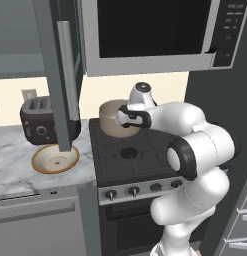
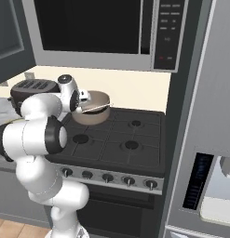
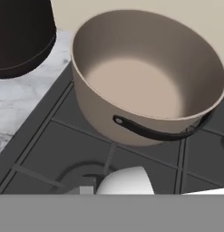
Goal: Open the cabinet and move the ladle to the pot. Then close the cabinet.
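Note:
The beige pot (image 3: 149, 77) stands empty on the stove's back left burner, its dark side handle facing me; it also shows as pot (image 1: 111, 121) and pot (image 2: 94, 115). My gripper (image 2: 87, 106) hovers just in front of and above the pot's near rim, shut on the ladle. The ladle's thin silver handle (image 2: 98, 107) crosses the pot's rim, and its white round bowl (image 3: 125, 181) sits low in the hand view. The cabinet door (image 1: 56, 75) hangs open at the left, edge-on, with its silver bar handle (image 1: 68, 67) toward me.
A dark toaster (image 1: 40, 121) and a shallow yellow-rimmed bowl (image 1: 55, 159) sit on the marble counter left of the stove (image 1: 132, 155). A microwave (image 1: 150, 30) hangs above the burners. A tall fridge (image 2: 205, 139) walls off the right side.

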